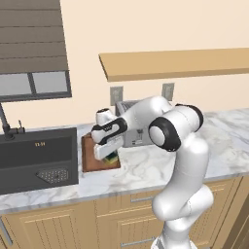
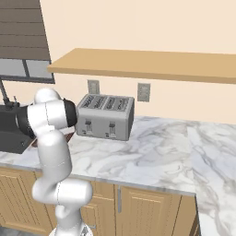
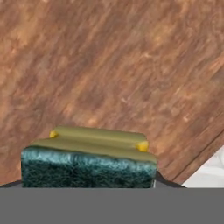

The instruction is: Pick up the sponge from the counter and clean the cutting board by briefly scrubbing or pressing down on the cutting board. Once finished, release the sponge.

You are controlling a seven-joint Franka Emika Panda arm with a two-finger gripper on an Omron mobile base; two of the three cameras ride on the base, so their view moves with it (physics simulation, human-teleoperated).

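The reddish-brown cutting board (image 1: 92, 158) lies on the marble counter (image 1: 160, 165) just right of the sink. My gripper (image 1: 111, 156) hangs low over the board's right part, shut on the sponge (image 1: 112, 158), a small yellow block with a dark green scrub face. In the hand view the sponge (image 3: 87, 159) sits between the fingers close above the wood grain of the cutting board (image 3: 109, 65). The board's rim and a bit of white counter (image 3: 210, 173) show at the lower right there. Whether the sponge touches the board I cannot tell.
A dark sink basin (image 1: 39, 158) with a faucet (image 1: 6, 124) borders the board on the left. A silver toaster (image 2: 105, 116) stands near the wall to the right of the board. A tan wall shelf (image 1: 180, 63) hangs above. Bare marble stretches to the right (image 2: 175, 152).
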